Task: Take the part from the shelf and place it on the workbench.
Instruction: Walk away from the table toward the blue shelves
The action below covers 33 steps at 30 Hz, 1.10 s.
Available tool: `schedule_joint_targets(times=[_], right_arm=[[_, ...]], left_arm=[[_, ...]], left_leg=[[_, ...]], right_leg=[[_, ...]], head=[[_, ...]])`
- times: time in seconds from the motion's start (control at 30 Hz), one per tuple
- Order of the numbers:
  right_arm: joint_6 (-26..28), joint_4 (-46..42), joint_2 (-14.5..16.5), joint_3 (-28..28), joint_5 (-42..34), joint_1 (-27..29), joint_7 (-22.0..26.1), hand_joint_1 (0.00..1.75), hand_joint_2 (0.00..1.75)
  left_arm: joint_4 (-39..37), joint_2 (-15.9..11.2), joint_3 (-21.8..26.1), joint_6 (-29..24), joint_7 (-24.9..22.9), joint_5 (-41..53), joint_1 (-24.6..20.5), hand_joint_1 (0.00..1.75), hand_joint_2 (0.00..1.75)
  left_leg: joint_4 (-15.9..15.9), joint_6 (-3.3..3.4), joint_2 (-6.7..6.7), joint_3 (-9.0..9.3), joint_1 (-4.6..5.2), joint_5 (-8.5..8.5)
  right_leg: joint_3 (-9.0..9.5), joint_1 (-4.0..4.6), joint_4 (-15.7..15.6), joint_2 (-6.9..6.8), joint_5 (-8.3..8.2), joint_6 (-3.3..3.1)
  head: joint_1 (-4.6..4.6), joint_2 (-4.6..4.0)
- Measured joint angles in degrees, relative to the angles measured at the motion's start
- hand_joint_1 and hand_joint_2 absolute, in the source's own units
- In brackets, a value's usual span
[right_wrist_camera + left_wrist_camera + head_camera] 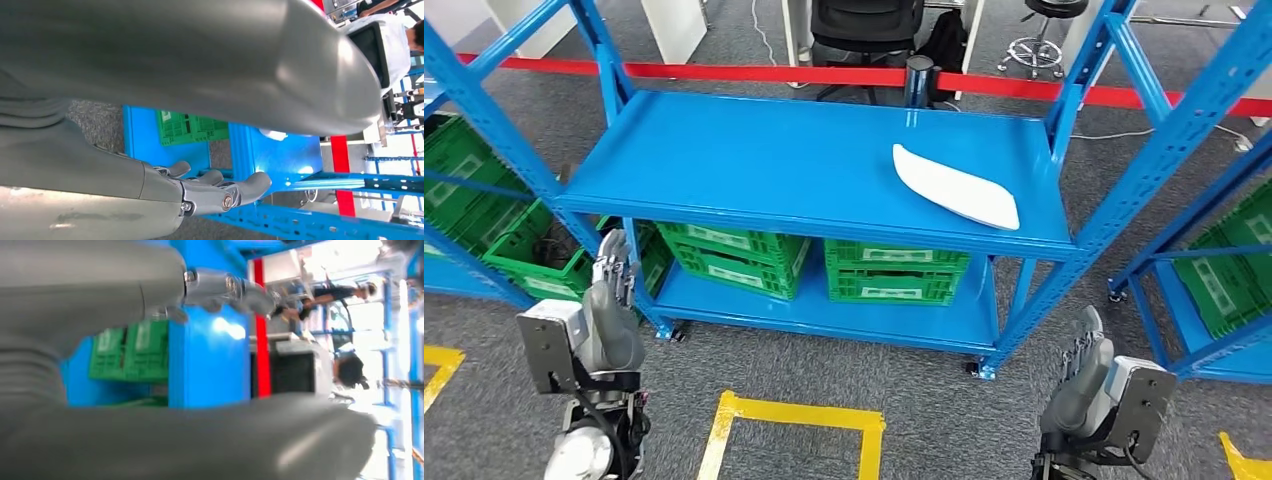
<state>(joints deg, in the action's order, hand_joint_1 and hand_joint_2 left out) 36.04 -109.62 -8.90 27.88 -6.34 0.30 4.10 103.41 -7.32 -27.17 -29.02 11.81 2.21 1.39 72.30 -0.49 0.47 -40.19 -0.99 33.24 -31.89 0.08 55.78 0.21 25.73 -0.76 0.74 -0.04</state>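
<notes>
A flat white elongated part lies on the right side of the blue shelf's upper deck. My left hand is raised in front of the shelf's left post, fingers straight and apart, holding nothing. My right hand hangs low at the right, below and in front of the shelf, fingers extended and empty. In the left wrist view the fingers stretch out before the shelf's blue upper deck. In the right wrist view the fingers are spread with nothing in them, and the white part shows small on the blue deck.
Green crates fill the shelf's lower deck. More blue racks with green crates stand at far left and right. A red barrier tape runs behind the shelf. Yellow floor markings lie on the grey carpet.
</notes>
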Motion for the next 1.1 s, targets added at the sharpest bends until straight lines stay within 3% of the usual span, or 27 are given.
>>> schedule_joint_targets(times=[0.03,0.07,0.13,0.17,0.23,0.37,0.47,0.5,0.53,0.57,0.6,0.67,0.73,0.87,0.93,1.03,1.07,1.1], right_arm=[[-0.1,0.3,0.0,0.1,0.0,-0.1,0.1,0.00,0.00],[-0.3,0.6,0.1,0.3,0.1,-0.4,0.1,0.00,0.44],[-0.9,1.5,0.3,0.9,0.7,-1.2,0.1,0.00,1.31],[-1.4,1.9,0.4,1.3,1.4,-1.8,0.0,0.00,1.75],[-2.6,2.6,0.6,2.3,4.4,-2.8,-0.8,0.00,1.75],[-5.2,4.3,0.7,5.1,11.7,-5.8,-3.0,0.00,1.75],[-5.7,4.9,1.3,6.1,12.8,-6.9,-2.6,0.00,1.75],[-5.8,5.1,1.5,6.2,12.6,-7.0,-2.3,0.00,1.75],[-5.9,5.2,1.6,6.4,12.3,-7.0,-1.9,0.00,1.75],[-6.0,5.3,1.8,6.5,12.0,-7.1,-1.7,0.00,1.75],[-6.2,5.4,1.9,6.8,11.8,-7.3,-1.5,0.00,1.75],[-6.4,5.4,2.3,7.3,11.0,-8.0,-1.2,0.00,1.75],[-6.0,5.6,2.9,7.9,9.8,-8.5,-0.6,0.00,1.75],[-4.7,5.9,3.6,8.2,7.9,-8.8,0.7,0.00,1.75],[-4.5,5.8,3.9,8.5,7.8,-8.9,0.9,0.00,1.75],[-3.6,5.8,4.0,8.9,8.7,-8.6,0.8,0.00,1.75],[-3.1,5.7,4.0,9.0,9.5,-8.4,0.5,0.00,1.31],[-2.7,5.6,4.1,9.1,10.4,-8.3,0.1,0.00,0.87]], left_arm=[[0.0,0.0,0.0,-0.5,0.4,1.0,0.0,0.00,1.75],[0.0,0.0,0.0,-1.1,1.2,1.6,0.0,0.00,1.75],[0.1,0.1,0.0,-2.6,3.8,1.0,0.0,0.00,1.75],[0.2,0.4,0.1,-3.4,5.6,-0.4,0.0,0.00,1.75],[0.5,1.1,0.4,-4.5,9.0,-3.1,0.1,0.00,1.75],[1.5,2.5,1.1,-3.6,10.6,-4.5,-0.4,0.00,1.75],[1.9,3.3,0.7,-2.5,10.1,-4.0,-1.2,0.00,1.75],[1.8,3.5,0.7,-2.5,10.1,-4.2,-1.3,0.00,1.75],[1.8,3.7,0.6,-2.4,10.2,-4.6,-1.3,0.00,1.75],[1.8,3.8,0.5,-2.3,10.3,-5.0,-1.4,0.00,1.75],[1.8,3.9,0.3,-2.1,10.4,-5.3,-1.5,0.00,1.75],[1.8,4.1,-0.1,-1.0,9.9,-5.8,-2.1,0.00,1.75],[1.7,4.2,-0.7,1.0,8.9,-6.4,-2.6,0.00,1.75],[1.2,4.3,-2.4,4.6,7.4,-7.5,-3.3,0.00,1.75],[1.0,4.3,-2.9,4.9,7.3,-7.5,-3.5,0.00,1.75],[0.6,4.3,-3.6,4.6,7.0,-6.4,-3.6,0.00,1.75],[0.4,4.3,-3.8,4.3,6.7,-5.6,-3.5,0.00,1.75],[0.3,4.3,-4.0,4.1,6.3,-4.7,-3.5,0.00,1.75]], left_leg=[[0.7,-0.04,-0.05,-0.82,-0.01,-0.65],[-0.8,-0.05,-0.07,-0.53,-0.06,-2.29],[-7.8,-0.03,-0.17,2.46,-0.18,-6.12],[-11.0,0.01,-0.33,4.02,-0.18,-7.10],[-13.6,0.33,-0.66,5.44,-0.05,-7.12],[-13.9,1.40,-0.72,5.67,-0.18,-7.27],[-14.0,2.01,-0.71,5.89,-0.20,-7.20],[-13.9,2.11,-0.69,5.89,-0.13,-7.14],[-13.9,2.16,-0.66,5.91,-0.05,-7.07],[-13.9,2.18,-0.64,5.93,0.03,-7.01],[-13.8,2.17,-0.63,5.97,0.11,-6.95],[-13.8,2.04,-0.62,6.04,0.30,-6.86],[-13.8,1.64,-0.59,5.96,0.33,-6.80],[-13.6,0.40,-0.42,5.60,0.16,-6.50],[-9.6,0.05,-0.45,3.64,0.11,-4.24],[0.5,-0.28,-0.47,-1.47,0.03,-0.43],[1.6,-0.33,-0.46,-2.18,0.01,-0.64],[0.4,-0.33,-0.46,-1.78,-0.01,-1.82]], right_leg=[[0.04,0.00,0.1,0.24,0.17,0.00],[0.10,-0.03,0.4,0.52,0.38,0.08],[0.24,-0.11,1.0,1.02,0.92,0.44],[0.12,-0.07,1.4,1.24,1.24,0.77],[-0.32,-0.04,2.0,1.50,1.60,1.50],[-1.59,-0.21,3.8,1.21,2.74,2.65],[-6.60,-0.55,13.6,0.49,6.90,3.42],[-8.37,-0.64,16.7,0.42,7.70,3.49],[-9.39,-0.68,18.1,0.39,7.50,3.45],[-9.41,-0.66,17.3,0.39,6.31,3.30],[-8.41,-0.60,14.6,0.38,4.35,3.01],[-5.23,-0.23,7.0,0.08,1.01,2.08],[-3.14,0.24,2.9,-0.24,0.27,1.38],[-2.06,0.21,1.6,-0.03,-0.14,0.63],[-1.44,-0.10,0.9,0.05,-0.49,0.26],[-1.37,-0.02,0.9,0.20,-0.37,-0.03],[-1.36,0.00,0.9,0.28,-0.30,-0.05],[-1.35,0.00,1.1,0.39,-0.21,-0.01]], head=[[-0.18,0.00],[-0.37,0.00],[-0.71,0.00],[-0.90,0.00],[-1.03,0.00],[-0.62,0.00],[0.51,0.00],[0.74,0.00],[0.94,0.00],[1.13,0.00],[1.33,0.00],[1.62,0.00],[1.66,0.00],[1.56,0.00],[0.92,0.00],[-0.06,0.00],[-0.21,0.00],[-0.37,0.00]])
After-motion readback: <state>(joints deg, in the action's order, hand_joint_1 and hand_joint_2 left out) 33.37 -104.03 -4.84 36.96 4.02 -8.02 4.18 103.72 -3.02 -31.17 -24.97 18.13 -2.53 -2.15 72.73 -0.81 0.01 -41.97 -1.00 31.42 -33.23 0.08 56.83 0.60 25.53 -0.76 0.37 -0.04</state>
